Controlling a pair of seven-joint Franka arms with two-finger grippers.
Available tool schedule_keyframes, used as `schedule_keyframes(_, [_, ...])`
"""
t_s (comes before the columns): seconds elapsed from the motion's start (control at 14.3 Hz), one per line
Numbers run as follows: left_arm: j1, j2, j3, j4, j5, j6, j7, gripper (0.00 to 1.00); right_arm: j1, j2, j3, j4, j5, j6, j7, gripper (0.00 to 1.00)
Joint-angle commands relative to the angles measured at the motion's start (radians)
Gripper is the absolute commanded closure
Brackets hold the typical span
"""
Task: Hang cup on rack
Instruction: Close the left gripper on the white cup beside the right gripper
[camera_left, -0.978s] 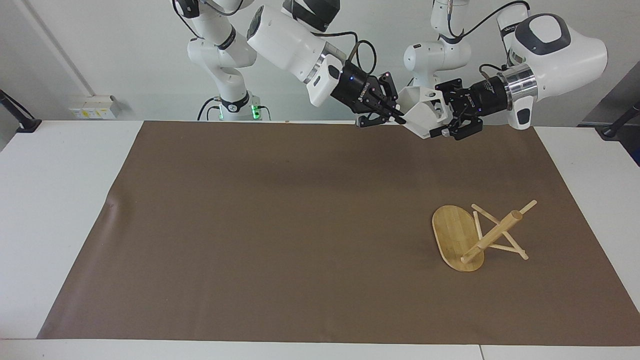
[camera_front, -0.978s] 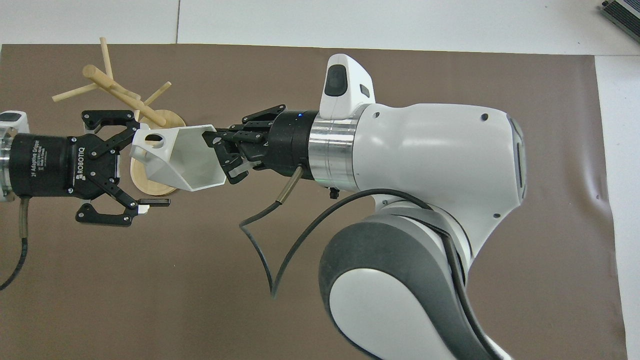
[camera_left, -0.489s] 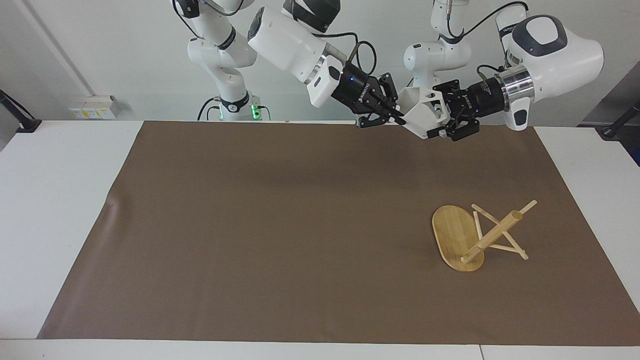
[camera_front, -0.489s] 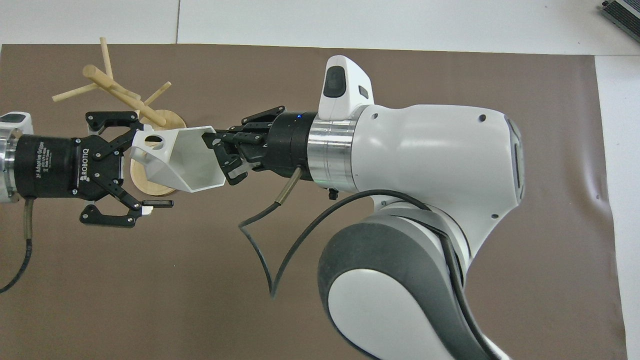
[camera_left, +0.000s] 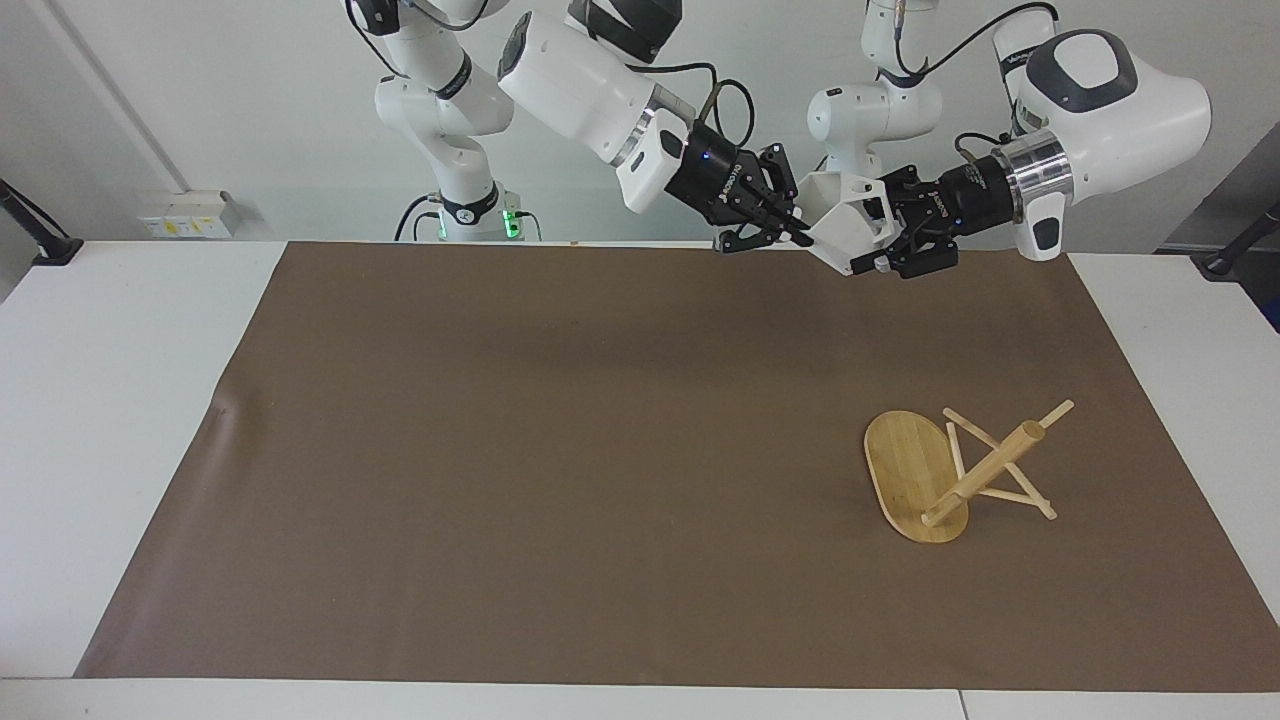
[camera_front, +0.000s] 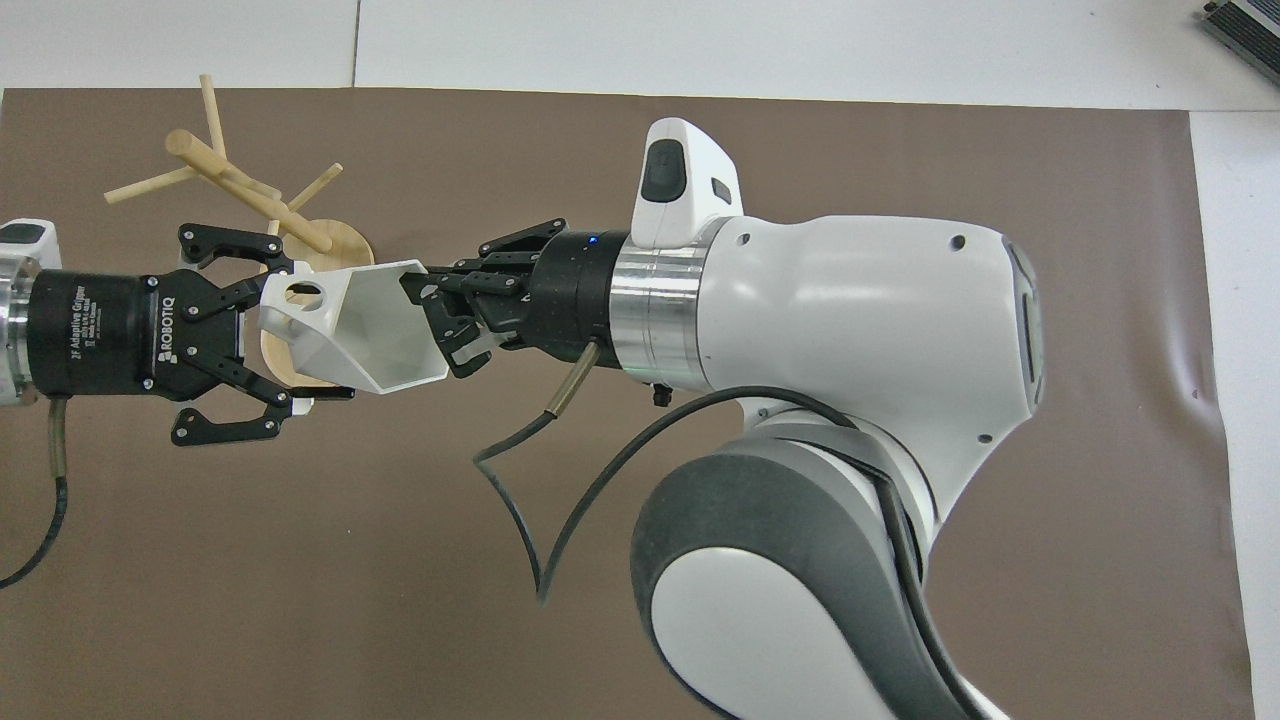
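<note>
The white faceted cup (camera_left: 845, 225) hangs in the air on its side between both grippers, over the brown mat. My right gripper (camera_left: 800, 235) is shut on the cup's rim (camera_front: 420, 300). My left gripper (camera_left: 880, 245) is shut on the cup's narrow end, by the pierced handle (camera_front: 300, 295). In the overhead view the left gripper (camera_front: 300, 335) and right gripper (camera_front: 435, 320) face each other across the cup (camera_front: 350, 330). The bamboo rack (camera_left: 950, 475) lies on the mat toward the left arm's end, with its post (camera_front: 240, 185) slanting off the oval base (camera_left: 900, 465).
A brown mat (camera_left: 560, 450) covers most of the white table (camera_left: 120, 400). The right arm's large white elbow (camera_front: 860, 340) fills the middle of the overhead view and hides the mat beneath it. A black cable (camera_front: 540, 480) loops below the right wrist.
The left gripper's fingers have closed in from wide open onto the cup's handle end. The cup and both wrists have barely shifted. The rack has not moved.
</note>
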Motion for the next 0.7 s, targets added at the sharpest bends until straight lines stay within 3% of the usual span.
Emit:
schedule_keyframes(0.0, [-0.006, -0.042, 0.003, -0.041, 0.024, -0.025, 0.034, 1.0, -0.011, -0.014, 0.006, -0.014, 0.031, 0.032, 0.035, 1.0])
schedule_keyframes(0.07, [-0.006, -0.044, 0.003, -0.041, 0.025, -0.025, 0.031, 1.0, -0.011, -0.014, 0.006, -0.014, 0.03, 0.032, 0.043, 1.0])
schedule_keyframes(0.14, [-0.006, -0.044, 0.003, -0.044, 0.025, -0.028, 0.028, 1.0, -0.011, -0.014, 0.006, -0.014, 0.03, 0.032, 0.053, 0.81])
schedule_keyframes(0.35, [0.002, -0.044, 0.005, -0.042, 0.025, -0.039, 0.013, 1.0, -0.011, -0.014, 0.006, -0.012, 0.03, 0.032, 0.064, 0.58])
schedule_keyframes(0.42, [0.002, -0.044, 0.005, -0.042, 0.027, -0.037, 0.005, 1.0, -0.011, -0.015, 0.006, -0.012, 0.03, 0.032, 0.064, 0.22])
schedule_keyframes(0.49, [0.002, -0.044, 0.005, -0.042, 0.027, -0.037, 0.004, 1.0, -0.011, -0.015, 0.006, -0.012, 0.027, 0.032, 0.06, 0.0])
schedule_keyframes(0.63, [0.002, -0.044, 0.005, -0.042, 0.039, -0.037, -0.005, 1.0, -0.011, -0.014, 0.006, -0.011, 0.025, 0.029, 0.058, 0.0])
